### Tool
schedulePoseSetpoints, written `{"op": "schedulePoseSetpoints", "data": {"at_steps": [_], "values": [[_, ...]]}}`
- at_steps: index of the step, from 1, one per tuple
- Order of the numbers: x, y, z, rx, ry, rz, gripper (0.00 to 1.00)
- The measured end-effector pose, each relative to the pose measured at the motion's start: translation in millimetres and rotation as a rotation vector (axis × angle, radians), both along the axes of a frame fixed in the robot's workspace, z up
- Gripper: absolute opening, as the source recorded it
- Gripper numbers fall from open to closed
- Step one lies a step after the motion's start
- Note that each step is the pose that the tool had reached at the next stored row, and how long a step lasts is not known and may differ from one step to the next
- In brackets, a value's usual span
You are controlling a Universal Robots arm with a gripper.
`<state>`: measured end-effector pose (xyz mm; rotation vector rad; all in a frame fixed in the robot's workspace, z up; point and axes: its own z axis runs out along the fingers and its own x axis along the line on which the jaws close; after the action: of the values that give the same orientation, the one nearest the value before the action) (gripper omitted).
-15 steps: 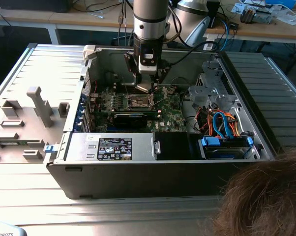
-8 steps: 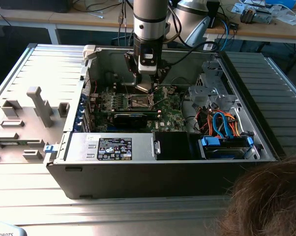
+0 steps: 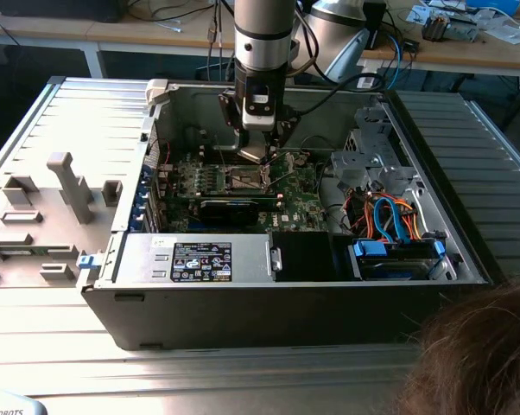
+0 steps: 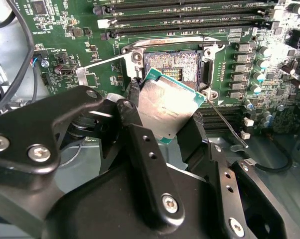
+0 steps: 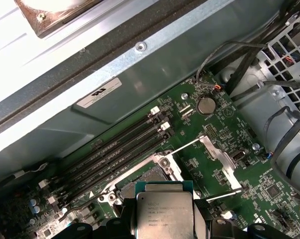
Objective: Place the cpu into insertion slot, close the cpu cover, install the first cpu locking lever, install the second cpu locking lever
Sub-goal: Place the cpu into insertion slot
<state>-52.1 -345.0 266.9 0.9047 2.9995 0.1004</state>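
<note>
Second wrist view: tool (image 4: 165,119) clamped on the cpu (image 4: 166,103), chip tilted, just above the insertion slot (image 4: 173,66), not seated. Slot uncovered, contacts exposed, on green motherboard (image 4: 65,30). Exterior view: tool over far middle of open computer case (image 3: 243,311).

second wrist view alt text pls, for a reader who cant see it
A black claw grips a square silver chip by its edges, holding it tilted close to the open socket on a green circuit board. The chip is not yet seated. Long memory slots run beyond the socket.
</note>
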Motion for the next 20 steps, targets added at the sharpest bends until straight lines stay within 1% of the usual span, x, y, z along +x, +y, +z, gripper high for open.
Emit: {"op": "schedulePoseSetpoints", "data": {"at_steps": [20], "values": [[0.0,0.0,-0.1,0.0000,0.0000,-0.024,0.55]]}}
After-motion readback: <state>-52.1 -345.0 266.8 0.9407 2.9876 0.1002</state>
